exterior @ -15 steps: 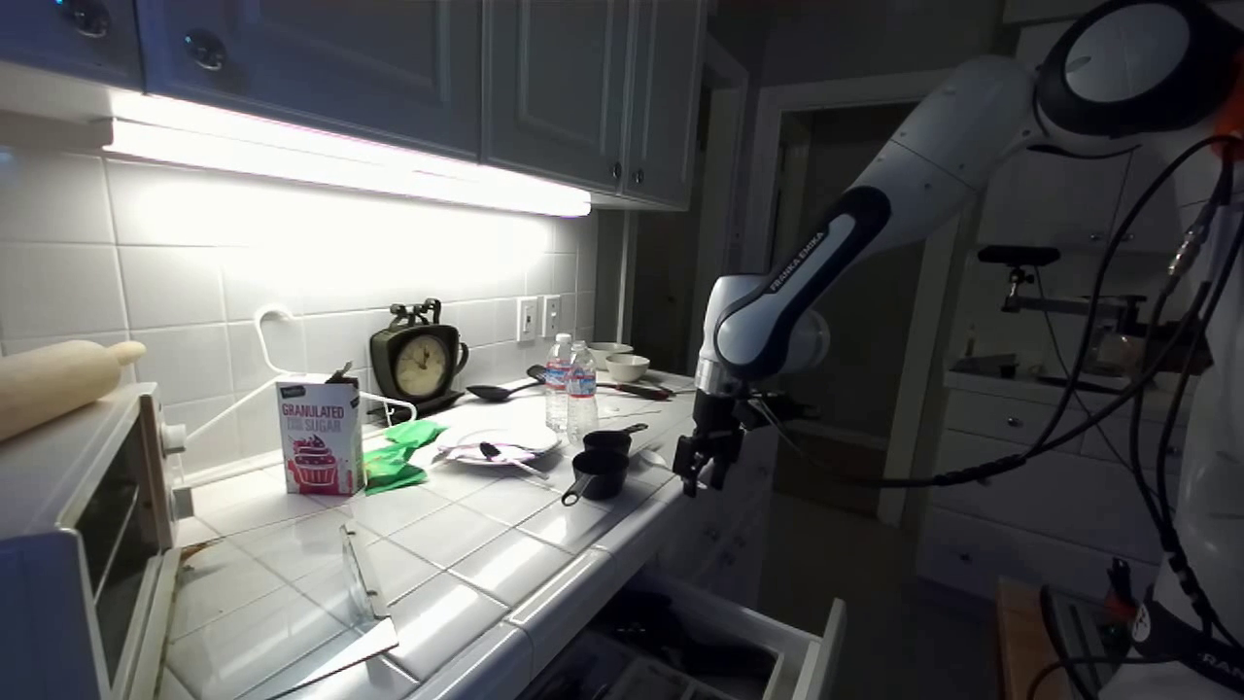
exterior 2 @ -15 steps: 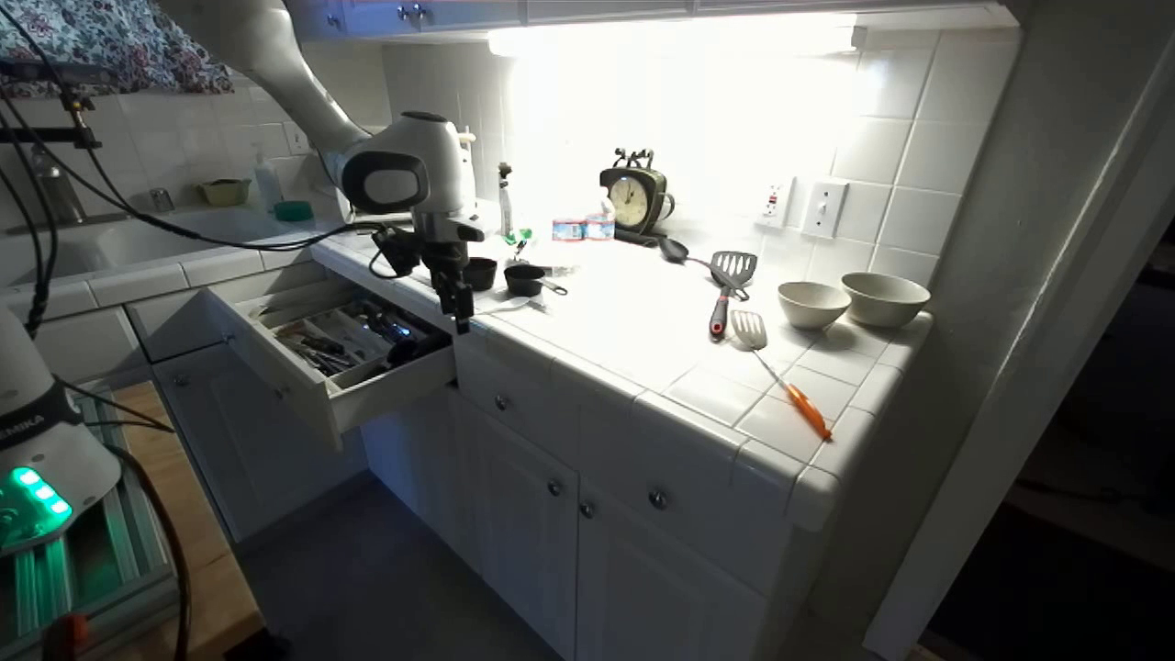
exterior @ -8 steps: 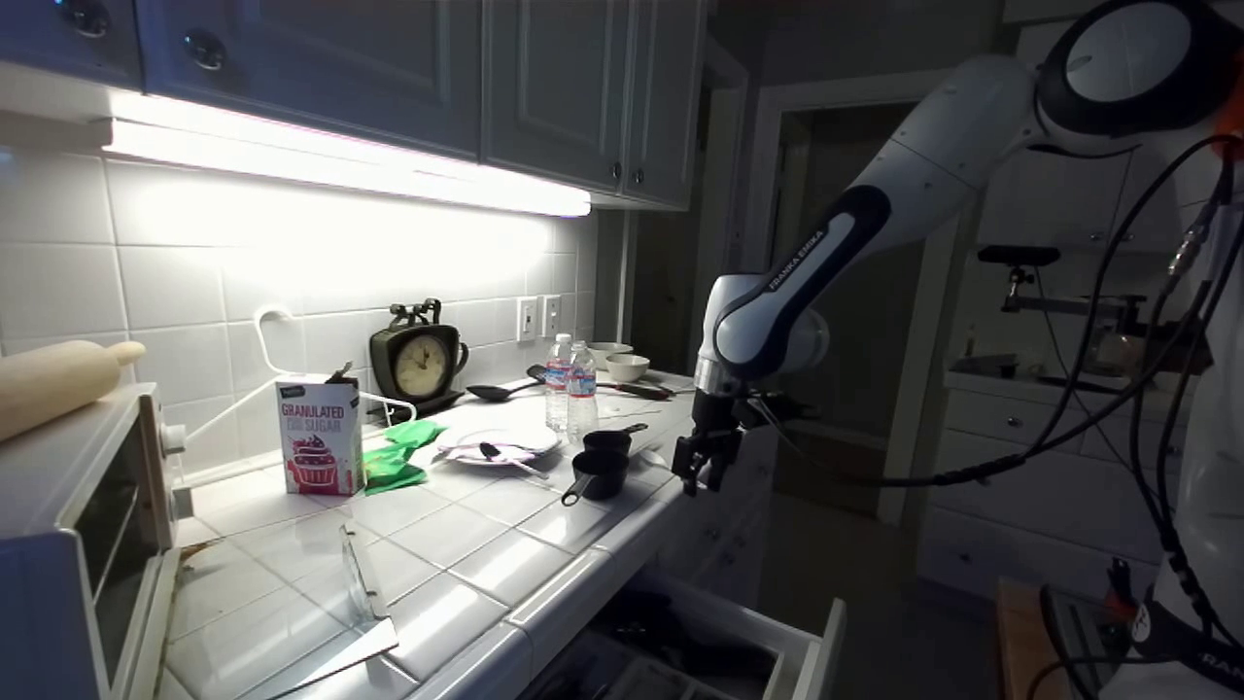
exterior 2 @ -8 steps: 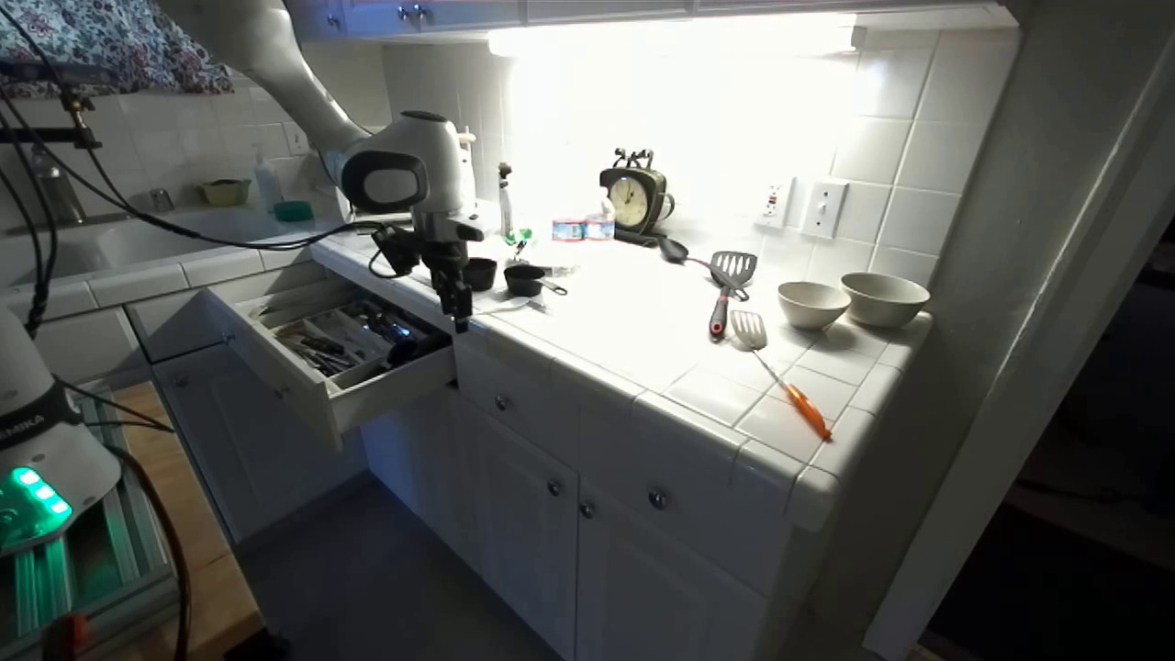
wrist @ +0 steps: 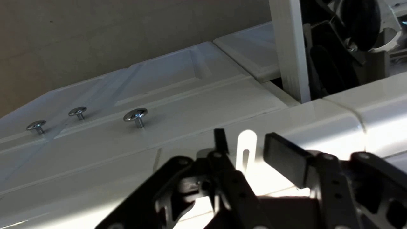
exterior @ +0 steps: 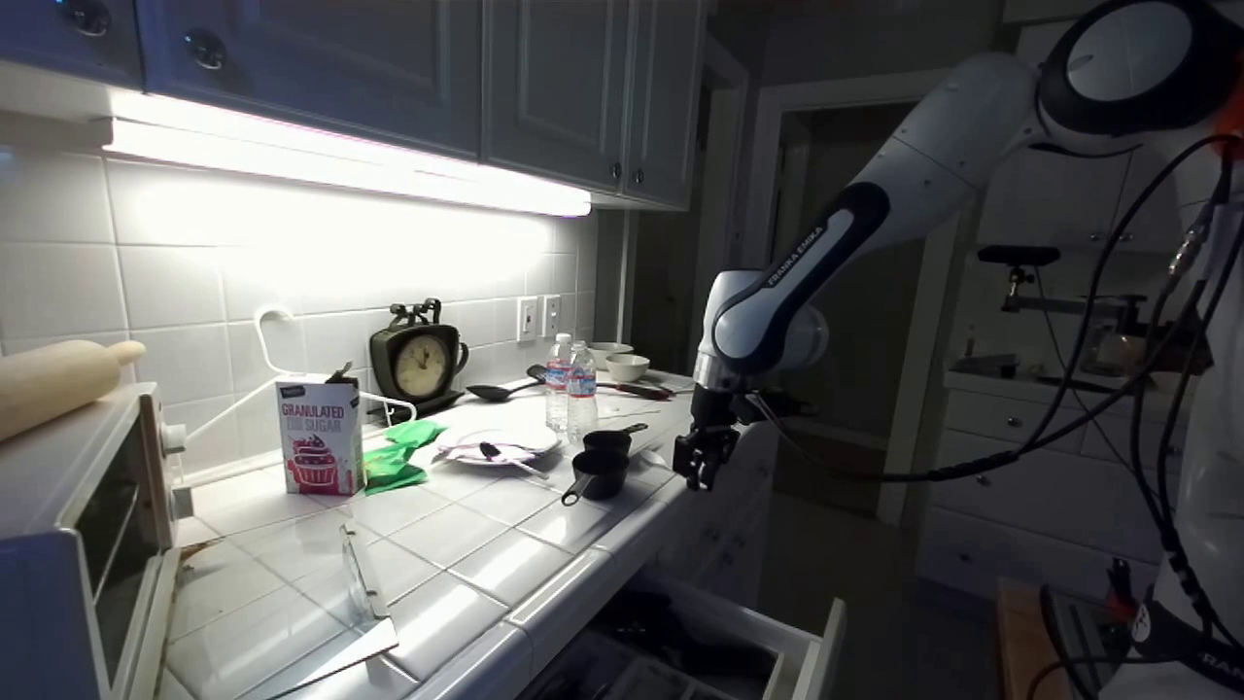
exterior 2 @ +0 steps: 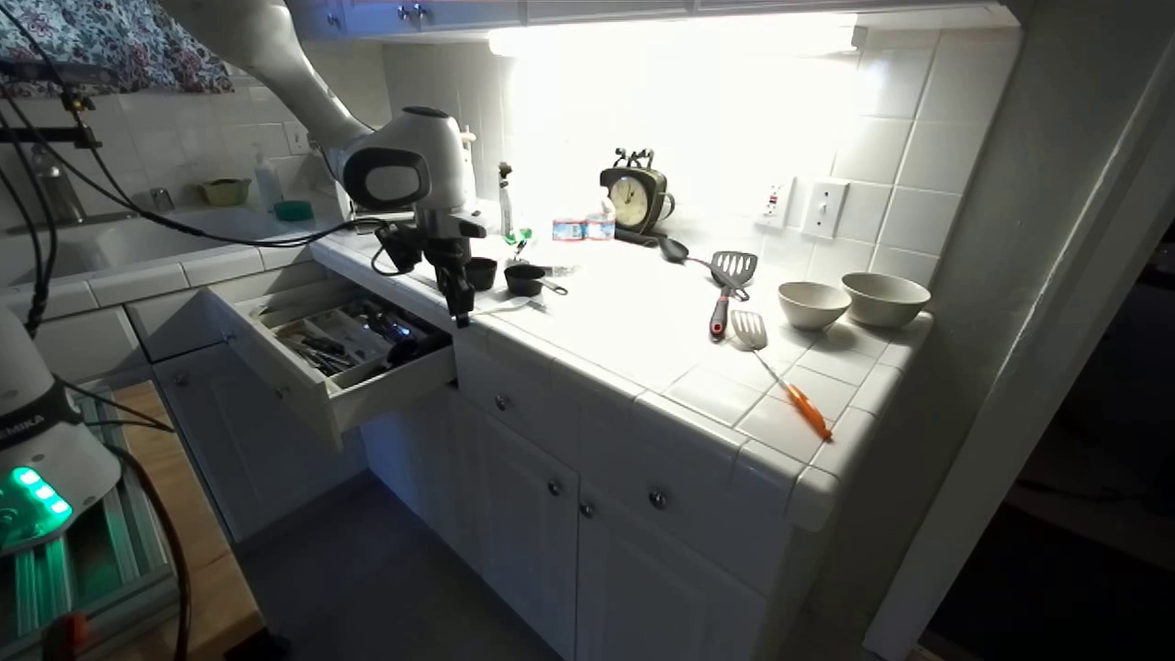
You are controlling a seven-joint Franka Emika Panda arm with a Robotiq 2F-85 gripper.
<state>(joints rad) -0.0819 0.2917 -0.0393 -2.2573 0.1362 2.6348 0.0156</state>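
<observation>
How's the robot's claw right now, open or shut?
Open: the wrist view shows the claw with its fingers apart and gaps either side of the pale slotted piece seen between them.

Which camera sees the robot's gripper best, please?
The wrist view: there the gripper is close up, its fingers plainly apart, a white slotted thing showing between them. Both exterior views show the gripper small and dark, by the counter.

Handle (wrist: 247, 138) nr pincer (exterior 2: 461, 319); cups (exterior: 601, 465) on cntr (exterior 2: 633, 340), utensils (exterior 2: 335, 344) in drwr (exterior 2: 395, 398).

Kitchen: sink (exterior 2: 128, 250), cutlery drawer (exterior 2: 397, 391)
</observation>
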